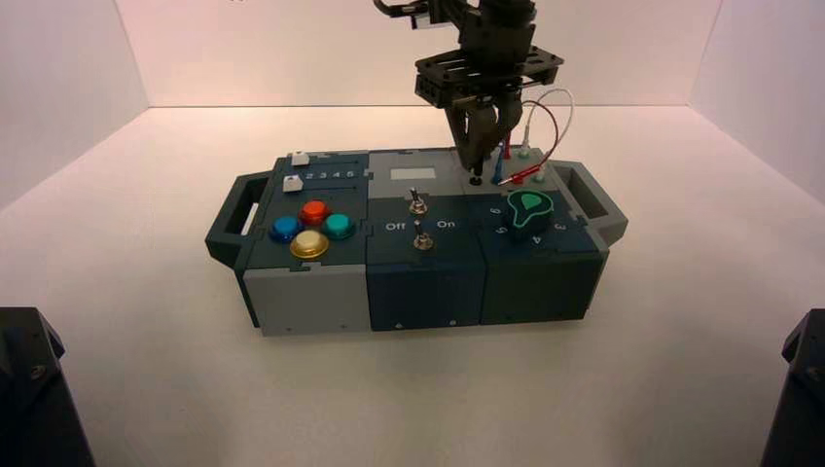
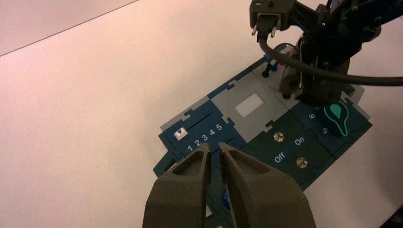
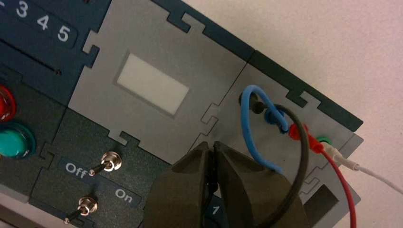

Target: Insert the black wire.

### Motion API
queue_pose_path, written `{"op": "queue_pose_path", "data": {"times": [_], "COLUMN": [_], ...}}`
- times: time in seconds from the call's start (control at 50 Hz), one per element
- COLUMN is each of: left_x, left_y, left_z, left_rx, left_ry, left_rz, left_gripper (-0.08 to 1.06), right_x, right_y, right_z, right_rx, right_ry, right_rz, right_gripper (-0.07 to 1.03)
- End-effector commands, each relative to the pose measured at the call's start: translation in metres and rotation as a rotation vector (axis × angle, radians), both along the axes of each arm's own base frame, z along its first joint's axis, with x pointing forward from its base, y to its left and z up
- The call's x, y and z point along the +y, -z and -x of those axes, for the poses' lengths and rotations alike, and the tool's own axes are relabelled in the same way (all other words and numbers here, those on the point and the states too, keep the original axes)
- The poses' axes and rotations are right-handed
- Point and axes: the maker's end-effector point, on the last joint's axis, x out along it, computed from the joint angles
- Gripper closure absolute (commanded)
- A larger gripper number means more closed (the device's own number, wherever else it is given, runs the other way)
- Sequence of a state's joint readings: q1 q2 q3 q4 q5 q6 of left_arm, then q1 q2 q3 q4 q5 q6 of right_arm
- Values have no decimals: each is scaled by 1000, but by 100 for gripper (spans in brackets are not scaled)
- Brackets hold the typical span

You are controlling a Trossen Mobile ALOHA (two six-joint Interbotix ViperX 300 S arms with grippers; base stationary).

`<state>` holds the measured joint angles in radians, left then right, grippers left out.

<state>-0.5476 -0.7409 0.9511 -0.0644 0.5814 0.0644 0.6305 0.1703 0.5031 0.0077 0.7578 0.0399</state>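
Grey and dark-blue box (image 1: 409, 263) sits mid-table in high view, handles at both ends. Right gripper (image 1: 482, 146) hangs straight down over rear right panel, tips at a black socket (image 1: 476, 180) beside red, blue and white leads. Black wire not separable from the gripper here. Four round buttons (blue, red, yellow, teal) on left section; two toggle switches (image 1: 418, 219) at centre w/ "Off"/"On" lettering; green knob (image 1: 529, 211) at right.

Left wrist view: left gripper (image 2: 215, 159) hovers above the slider panel near numbers 1-5, touching nothing; fingers only partly shut, gap between. Right arm seen farther off over the wire panel, next to knob.

Right wrist view: right gripper (image 3: 213, 152) fingers closed tight; what they pinch can't be confirmed. Black wire (image 3: 302, 161) arcs from near the blue plug (image 3: 273, 116), passes beside the red plug (image 3: 299, 133), drops in front of the right finger; its plug end is hidden. Blue wire (image 3: 252, 137) loops from same area. Both toggles lean toward "Off" side.
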Motion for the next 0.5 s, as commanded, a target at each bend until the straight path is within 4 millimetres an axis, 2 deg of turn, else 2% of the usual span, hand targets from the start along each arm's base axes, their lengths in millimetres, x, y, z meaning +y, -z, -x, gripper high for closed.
{"op": "queue_pose_path", "data": {"times": [0.02, 0.38, 0.5], "left_x": [-3, -2, -2], "left_y": [-16, -16, -16], "left_z": [-6, -7, -6], "left_rx": [-39, -41, -39], "left_ry": [2, -1, -1], "left_rz": [16, 18, 16], "left_gripper": [85, 85, 85], "right_x": [-1, 1, 6], "right_y": [-12, -6, 3], "right_z": [-7, -3, 3], "right_rx": [-28, -10, 14], "right_ry": [10, 9, 3], "right_rz": [-17, -12, -3], "right_gripper": [98, 98, 98]}}
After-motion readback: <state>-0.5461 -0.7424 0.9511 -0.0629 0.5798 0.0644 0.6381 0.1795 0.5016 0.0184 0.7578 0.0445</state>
